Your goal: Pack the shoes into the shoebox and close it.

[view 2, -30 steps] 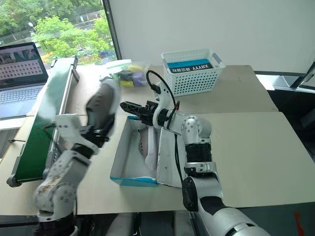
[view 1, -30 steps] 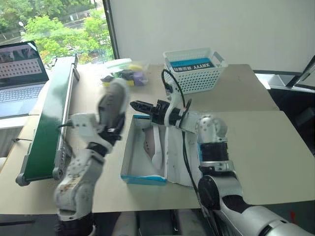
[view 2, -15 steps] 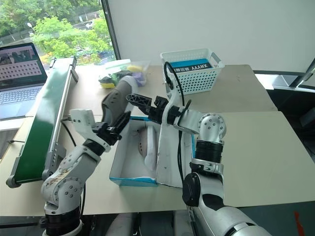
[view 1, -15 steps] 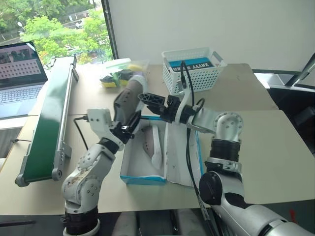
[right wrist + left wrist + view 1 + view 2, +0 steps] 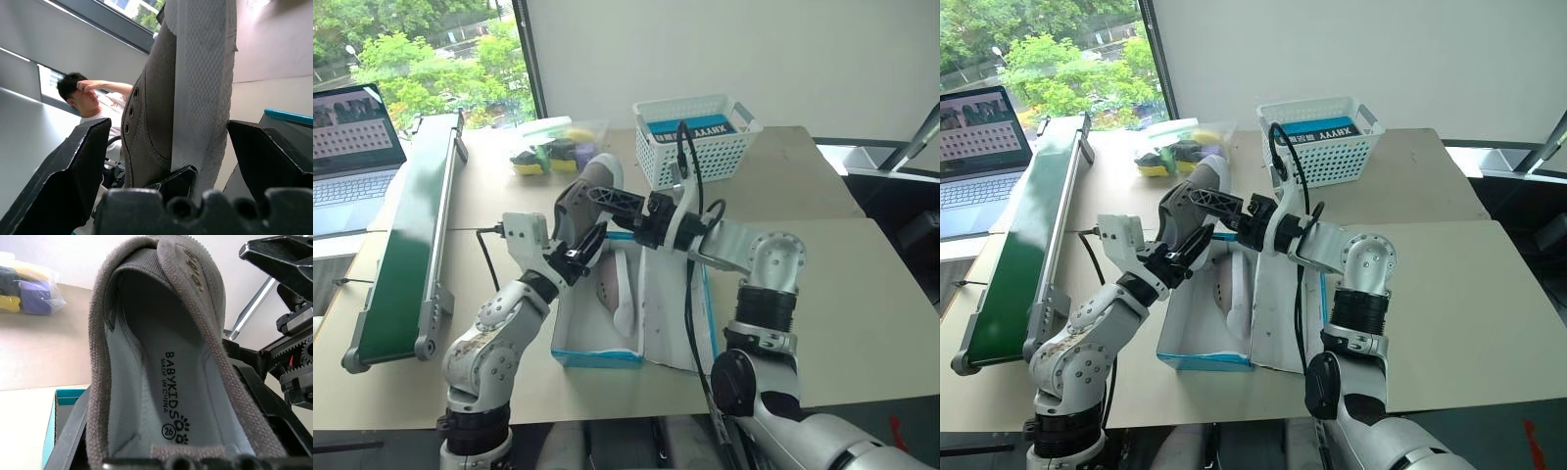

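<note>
Second shoe brought over the box, handover pending

The grey shoe [image 5: 582,201] in the left gripper [image 5: 576,257], pinched tight at the heel, has swung in from the left over the last second and now stands toe-up above the far left corner of the open shoebox [image 5: 599,354]. The right gripper [image 5: 612,204], jaws spread wide, has drawn back slightly and brackets the shoe without gripping it. The other shoe [image 5: 615,289] already lies on its side inside the box, so this looks like a handover before the last placement. The right wrist view shows the pale sole [image 5: 203,88] between its fingers [image 5: 73,166], and a seated person [image 5: 90,98] behind; the left wrist view shows the printed insole [image 5: 166,396] instead.
</note>
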You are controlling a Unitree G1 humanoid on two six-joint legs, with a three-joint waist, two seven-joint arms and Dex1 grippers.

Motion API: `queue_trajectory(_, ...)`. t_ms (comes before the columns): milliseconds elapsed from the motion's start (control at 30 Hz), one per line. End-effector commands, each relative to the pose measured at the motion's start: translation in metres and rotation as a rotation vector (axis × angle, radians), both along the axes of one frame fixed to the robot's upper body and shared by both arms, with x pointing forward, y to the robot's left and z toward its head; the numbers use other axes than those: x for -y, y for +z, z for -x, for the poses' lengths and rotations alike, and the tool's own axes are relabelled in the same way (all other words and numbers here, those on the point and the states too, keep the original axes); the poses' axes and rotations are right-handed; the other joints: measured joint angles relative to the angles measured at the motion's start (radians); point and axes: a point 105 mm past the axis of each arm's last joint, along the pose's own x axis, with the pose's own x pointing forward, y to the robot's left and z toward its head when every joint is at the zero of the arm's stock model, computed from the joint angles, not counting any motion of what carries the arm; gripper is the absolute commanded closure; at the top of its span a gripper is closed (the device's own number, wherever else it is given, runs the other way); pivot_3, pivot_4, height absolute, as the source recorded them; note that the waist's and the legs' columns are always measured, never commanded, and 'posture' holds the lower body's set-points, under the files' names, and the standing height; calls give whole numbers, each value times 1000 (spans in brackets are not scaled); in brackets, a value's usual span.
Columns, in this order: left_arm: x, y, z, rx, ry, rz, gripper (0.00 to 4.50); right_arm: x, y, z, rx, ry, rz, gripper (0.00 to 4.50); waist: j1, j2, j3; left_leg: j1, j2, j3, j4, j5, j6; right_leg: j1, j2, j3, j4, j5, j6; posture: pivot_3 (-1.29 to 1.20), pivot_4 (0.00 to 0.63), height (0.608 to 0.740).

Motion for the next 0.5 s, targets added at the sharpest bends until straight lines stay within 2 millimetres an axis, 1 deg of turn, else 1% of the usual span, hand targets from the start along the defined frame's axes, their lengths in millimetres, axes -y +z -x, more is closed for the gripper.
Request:
queue_trajectory(33, 16, 18, 4, 71, -63, 16, 2018, -9, 2, 6, 12, 25, -17, 0, 0, 0, 0, 0, 0, 0, 0, 0, 0, 0, 0, 0, 0, 0, 0, 0, 150, 739)
queue_trajectory(133, 19, 16, 5, 66, -81, 15, 2018, -5, 3, 3, 16, -4, -24, 0, 0, 0, 0, 0, 0, 0, 0, 0, 0, 0, 0, 0, 0, 0, 0, 0, 150, 739)
queue_trajectory(200, 21, 14, 4, 59, -89, 18, 2042, -3, 3, 1, 20, -24, -21, 522, -1, 0, 0, 0, 0, 0, 0, 0, 0, 0, 0, 0, 0, 0, 0, 0, 150, 739)
queue_trajectory(233, 22, 13, 4, 57, -96, 17, 2042, -2, 3, 0, 21, -36, -21, 669, -1, 0, 0, 0, 0, 0, 0, 0, 0, 0, 0, 0, 0, 0, 0, 0, 150, 739)
queue_trajectory(267, 23, 12, 4, 54, -102, 17, 2042, 0, 4, -1, 24, -47, -20, 1160, -1, 0, 0, 0, 0, 0, 0, 0, 0, 0, 0, 0, 0, 0, 0, 0, 150, 739)
queue_trajectory(400, 27, 13, -1, 50, -135, 23, 2042, 6, 6, -1, 40, -86, -20, 2401, 0, 0, 0, 0, 0, 0, 0, 0, 0, 0, 0, 0, 0, 0, 0, 0, 150, 739)
queue_trajectory(433, 29, 12, -2, 49, -145, 24, 2042, 7, 6, -1, 42, -95, -17, 2592, 0, 0, 0, 0, 0, 0, 0, 0, 0, 0, 0, 0, 0, 0, 0, 0, 150, 739)
queue_trajectory(500, 30, 11, -3, 46, -159, 21, 2042, 8, 6, 0, 44, -106, -15, 2826, 1, 0, 0, 0, 0, 0, 0, 0, 0, 0, 0, 0, 0, 0, 0, 0, 150, 739)
